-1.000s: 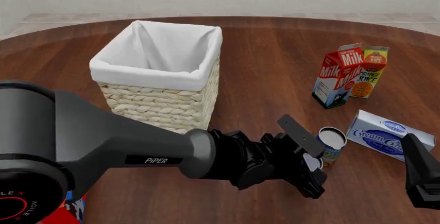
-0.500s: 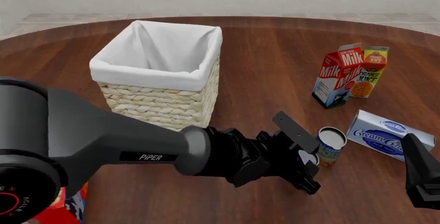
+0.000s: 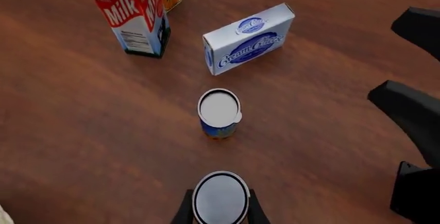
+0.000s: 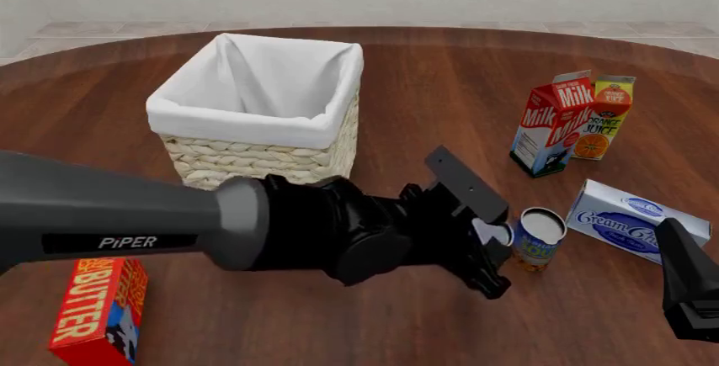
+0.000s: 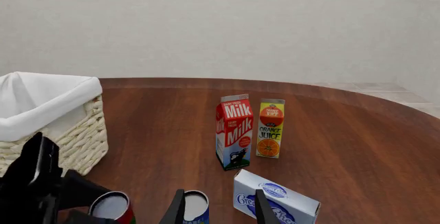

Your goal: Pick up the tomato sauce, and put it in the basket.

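Holding the tomato sauce [image 3: 220,199] between its two fingers, the left gripper [image 4: 481,244] sits right of the basket [image 4: 261,114] and just left of the blue-and-yellow can [image 4: 537,237], which stands on the table. The left wrist view shows the silver top of the can clamped between both fingers; whether it has cleared the table cannot be told. To do the step well, the judgement is that the can should be raised above the cloth-lined rim before travelling left and far, keeping it upright and clear of the wicker wall. The right gripper [image 5: 216,208] waits at the near right, fingers parted and empty. The surface is a dark wooden table [image 4: 450,88] bearing a milk carton [image 4: 554,124], orange juice carton [image 4: 604,118], cream cheese box [image 4: 627,219] and butter box [image 4: 99,309]; a pale wall lies beyond.
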